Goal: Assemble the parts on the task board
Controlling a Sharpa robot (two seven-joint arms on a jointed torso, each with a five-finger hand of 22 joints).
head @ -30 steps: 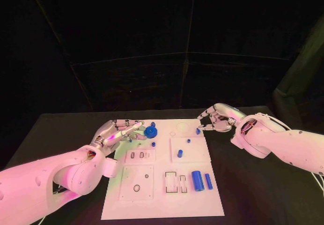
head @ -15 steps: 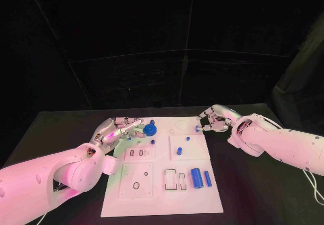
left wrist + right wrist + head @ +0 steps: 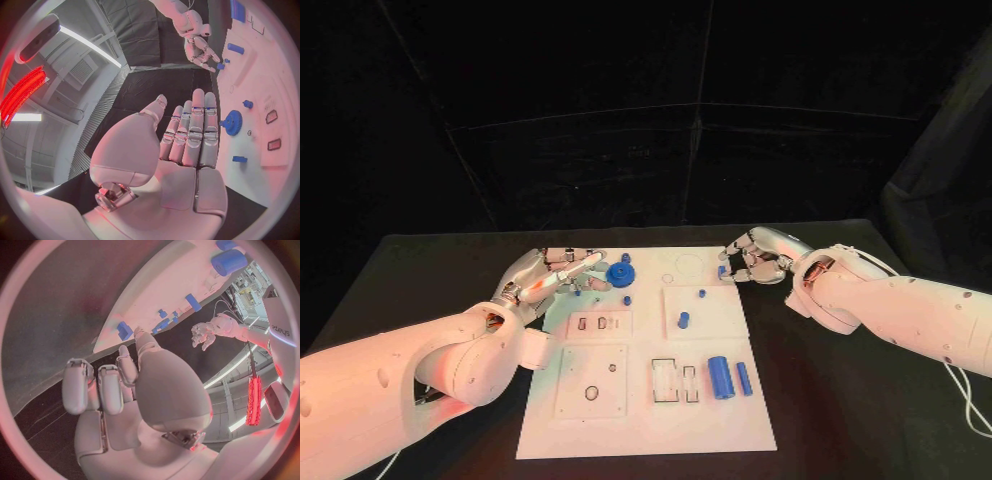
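Note:
The white task board (image 3: 646, 420) lies in the middle of the table. A blue gear (image 3: 619, 275) (image 3: 234, 122) stands near its far left corner. My left hand (image 3: 557, 275) (image 3: 187, 145) is just left of the gear, flat, fingers straight and apart, holding nothing. My right hand (image 3: 756, 257) (image 3: 125, 385) (image 3: 200, 47) is at the board's far right edge. Its thumb and a finger are part open beside a small blue part (image 3: 723, 270) (image 3: 125, 331) while the other fingers curl in.
On the board lie a short blue peg (image 3: 627, 299), another peg (image 3: 682, 321), and a thick blue cylinder (image 3: 720, 378) beside a thinner one (image 3: 743, 380). Empty slots (image 3: 674, 385) and holes mark the near panels. Black table surrounds the board.
The whole head view has shifted slightly. My left hand keeps its place beside the board, my right hand has moved down a little, and the parts have not moved.

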